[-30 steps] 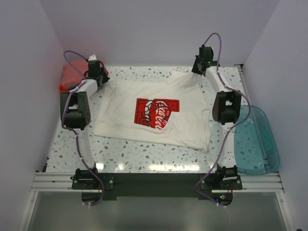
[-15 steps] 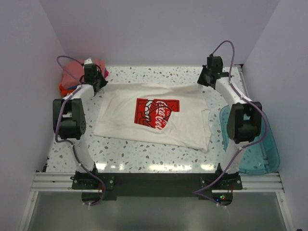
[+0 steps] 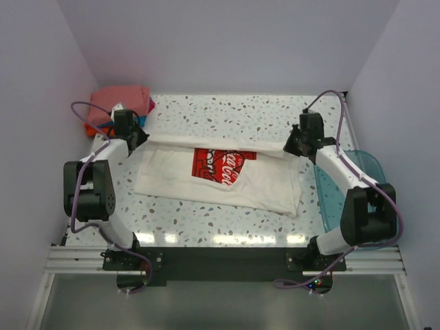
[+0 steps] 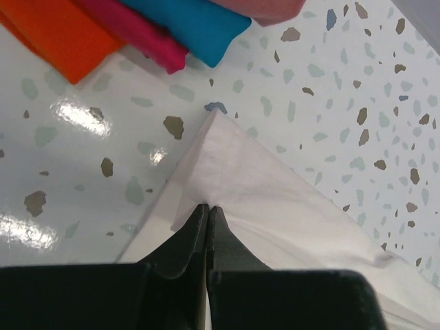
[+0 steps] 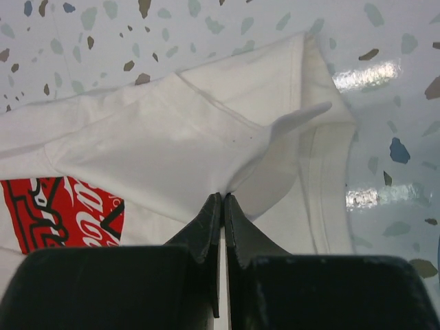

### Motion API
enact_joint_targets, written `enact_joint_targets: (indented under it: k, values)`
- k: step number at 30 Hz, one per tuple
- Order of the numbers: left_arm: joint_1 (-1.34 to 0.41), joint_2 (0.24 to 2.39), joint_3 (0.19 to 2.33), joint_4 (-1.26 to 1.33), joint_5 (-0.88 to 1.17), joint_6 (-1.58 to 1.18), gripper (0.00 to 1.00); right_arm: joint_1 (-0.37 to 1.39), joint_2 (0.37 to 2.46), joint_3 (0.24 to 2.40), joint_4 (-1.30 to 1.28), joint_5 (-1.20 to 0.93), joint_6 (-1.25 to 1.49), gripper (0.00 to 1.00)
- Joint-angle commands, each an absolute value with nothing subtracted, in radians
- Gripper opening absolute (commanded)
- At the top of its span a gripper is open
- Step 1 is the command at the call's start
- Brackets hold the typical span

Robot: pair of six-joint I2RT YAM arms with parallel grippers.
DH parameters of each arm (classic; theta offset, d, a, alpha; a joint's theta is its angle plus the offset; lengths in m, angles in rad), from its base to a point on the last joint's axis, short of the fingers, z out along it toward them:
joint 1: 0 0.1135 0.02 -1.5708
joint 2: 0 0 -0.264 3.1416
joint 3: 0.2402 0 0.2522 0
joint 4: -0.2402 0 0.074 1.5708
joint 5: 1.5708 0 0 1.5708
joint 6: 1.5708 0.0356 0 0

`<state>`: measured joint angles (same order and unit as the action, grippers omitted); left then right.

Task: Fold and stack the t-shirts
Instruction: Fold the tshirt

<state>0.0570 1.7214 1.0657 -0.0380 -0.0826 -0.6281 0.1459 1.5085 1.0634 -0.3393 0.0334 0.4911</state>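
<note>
**Two-point pinch along a doubled edge**

Nearest us, the white t-shirt (image 3: 265, 187) lies flat on the table (image 3: 227, 113). Farther on, we see the left gripper (image 4: 207, 210) and right gripper (image 5: 222, 198) each clamped on its doubled-over far edge. The folded shirts (image 3: 122, 102) sit stacked at the far left corner

Setting: a robotics lab test cell, not a home. Plain pale walls (image 3: 227, 48) box in a speckled terrazzo-pattern table (image 3: 227, 113) on three sides. Along the bottom of the top view, an aluminium extrusion frame (image 3: 75, 258) carries a black mounting plate (image 3: 227, 265). Two arms are bolted to the plate, left arm (image 3: 89, 192) and right arm (image 3: 364, 213), with purple cables (image 3: 335, 92) looping exposed.
</note>
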Motion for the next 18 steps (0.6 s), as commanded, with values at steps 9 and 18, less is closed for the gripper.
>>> enact_joint_targets:
  k: [9, 18]
  values:
    - [0.074, 1.525, 0.871, -0.025, -0.107, -0.699, 0.0, 0.202, 1.246, 0.853, -0.307, 0.035, 0.529, 0.0]
    - [0.078, 1.365, 0.69, 0.066, -0.097, -0.796, 0.6, 0.204, 1.157, 0.791, -0.348, 0.049, 0.511, 0.57]
